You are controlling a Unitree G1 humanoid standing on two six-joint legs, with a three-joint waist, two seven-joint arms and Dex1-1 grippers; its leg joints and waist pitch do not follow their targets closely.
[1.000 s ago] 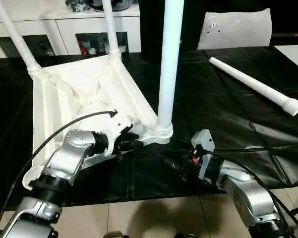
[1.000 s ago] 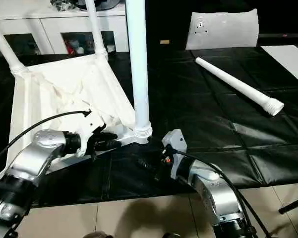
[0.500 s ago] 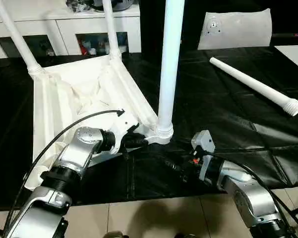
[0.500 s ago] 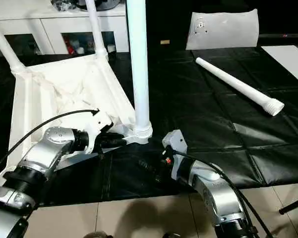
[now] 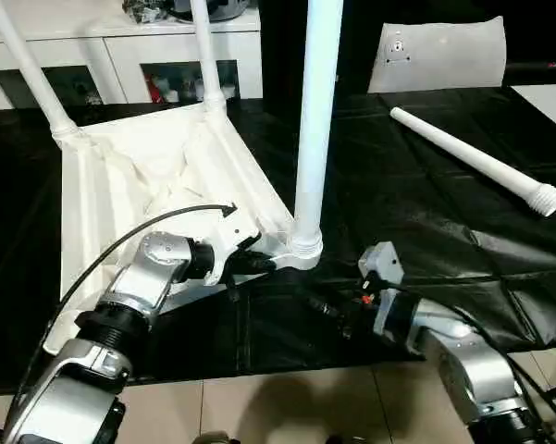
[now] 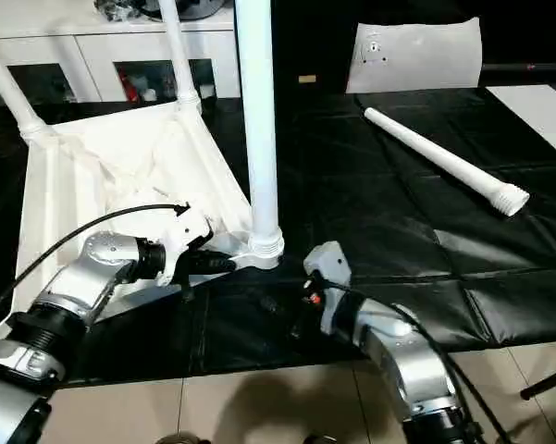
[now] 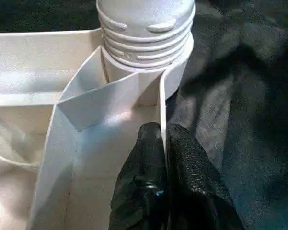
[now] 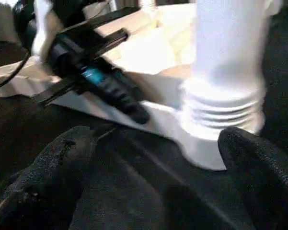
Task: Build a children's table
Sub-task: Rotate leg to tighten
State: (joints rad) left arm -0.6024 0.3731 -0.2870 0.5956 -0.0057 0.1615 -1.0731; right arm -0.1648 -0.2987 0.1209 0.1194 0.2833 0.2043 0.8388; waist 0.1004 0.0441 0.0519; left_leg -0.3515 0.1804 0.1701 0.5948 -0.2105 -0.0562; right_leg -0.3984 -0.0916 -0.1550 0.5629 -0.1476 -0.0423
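- Children's table [image 5: 157, 176] lies upside down on the black-covered table [image 5: 426, 213], ribbed underside up, at the near left.
- Left gripper [image 7: 164, 143] has its jaws pinched together on the thin rim wall just beside the nearest corner socket.
- Right gripper [image 5: 338, 314] rests low beside that corner, jaws spread wide, holding nothing.
- Three legs stand in their sockets: the nearest leg [image 5: 313, 129] and two at the far corners.
- One loose leg [image 5: 476, 159] lies well apart to the far right.
- By my count, three of four are fitted; one socket is left to fill, then the table needs turning upright.
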